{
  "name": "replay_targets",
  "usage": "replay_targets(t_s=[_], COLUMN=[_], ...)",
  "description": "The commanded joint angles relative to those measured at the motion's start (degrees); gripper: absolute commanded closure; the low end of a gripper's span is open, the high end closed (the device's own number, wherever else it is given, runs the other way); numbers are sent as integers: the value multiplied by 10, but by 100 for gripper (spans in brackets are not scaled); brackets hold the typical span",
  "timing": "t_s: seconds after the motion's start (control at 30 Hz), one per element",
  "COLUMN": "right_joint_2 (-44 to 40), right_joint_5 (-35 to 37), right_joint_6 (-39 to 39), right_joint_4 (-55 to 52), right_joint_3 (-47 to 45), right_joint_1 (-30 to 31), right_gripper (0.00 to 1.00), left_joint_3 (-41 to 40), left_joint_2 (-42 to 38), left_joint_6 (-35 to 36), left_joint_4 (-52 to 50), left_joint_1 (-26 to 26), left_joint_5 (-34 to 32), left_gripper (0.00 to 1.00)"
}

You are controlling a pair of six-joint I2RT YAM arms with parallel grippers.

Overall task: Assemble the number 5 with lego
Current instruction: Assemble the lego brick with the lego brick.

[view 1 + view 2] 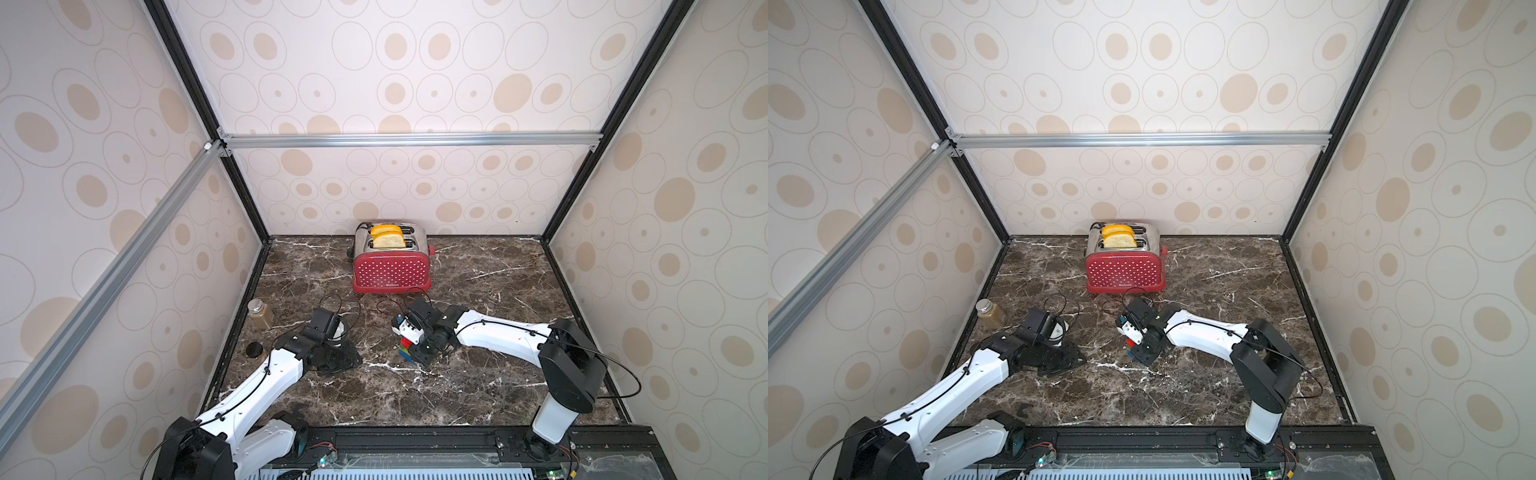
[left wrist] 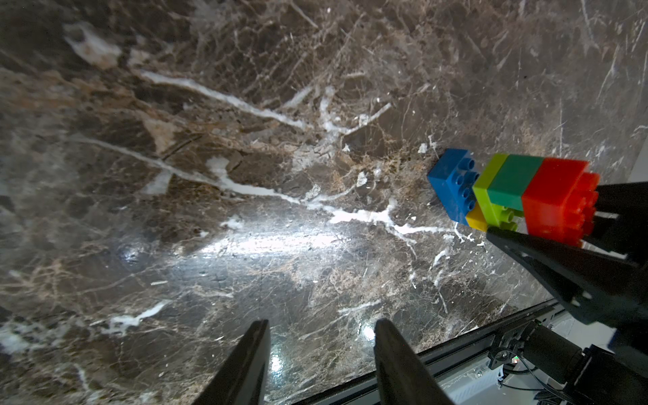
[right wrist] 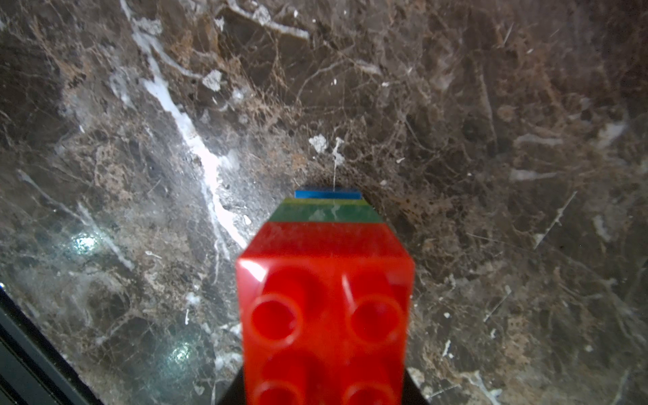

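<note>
The lego bricks are joined in one stepped stack (image 1: pixel 405 348) (image 1: pixel 1132 348): red (image 2: pixel 554 196), dark green (image 2: pixel 513 182), lime green (image 2: pixel 487 193), yellow (image 2: pixel 475 220) and blue (image 2: pixel 450 182). My right gripper (image 3: pixel 326 385) is shut on the red brick (image 3: pixel 326 266) and holds the stack tilted. The blue end (image 3: pixel 328 194) is lowest, at or just above the marble table (image 1: pixel 415 395). A black right finger (image 2: pixel 533 256) runs along the red brick. My left gripper (image 2: pixel 322 336) (image 1: pixel 353 360) hovers open and empty to the left of the stack.
A red polka-dot toaster (image 1: pixel 391 272) with two bread slices stands at the back centre. A glass jar (image 1: pixel 260 312) and a black lid (image 1: pixel 253 349) lie by the left wall. Black cables loop between the toaster and both wrists. A black rail (image 1: pixel 415 436) borders the front edge.
</note>
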Motion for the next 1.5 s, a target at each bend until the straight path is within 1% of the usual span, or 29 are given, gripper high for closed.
replay_targets(t_s=[0.0,0.13,0.37,0.5,0.53,0.6,0.77,0.8,1.03,1.27,1.37,1.47], right_joint_2=[52,35,10,-1,-5,-14,-31,-35,-67,-104,-112,-122], right_joint_5=[57,66,74,75,76,79,79,78,65,28,6,-15], right_joint_6=[-1,-3,-5,-4,-5,-4,-4,-5,-8,-13,-13,-8], right_joint_4=[-54,-68,-78,-86,-85,-85,-89,-89,-98,-98,-88,-70], right_joint_3=[-35,-16,5,13,13,13,17,18,26,30,26,15], right_joint_1=[-6,-6,-7,-7,-6,-7,-7,-6,-7,-7,-9,-14], right_gripper=[77,75,67,65,63,56,44,43,39,39,39,39], left_joint_3=[2,1,2,2,1,2,2,2,2,7,10,9], left_joint_2=[1,0,0,0,0,0,2,3,4,8,4,-16], left_joint_6=[8,7,8,7,8,8,8,8,9,12,16,18], left_joint_4=[-10,-9,-10,-10,-10,-10,-10,-10,-10,-9,4,34], left_joint_1=[-2,-2,-2,-2,-2,-2,-2,-2,-2,-2,-2,-2], left_joint_5=[-6,-6,-6,-6,-6,-6,-5,-5,-5,-5,6,27], left_gripper=[49,49,49,49,49,49,49,49,49,49,48,46])
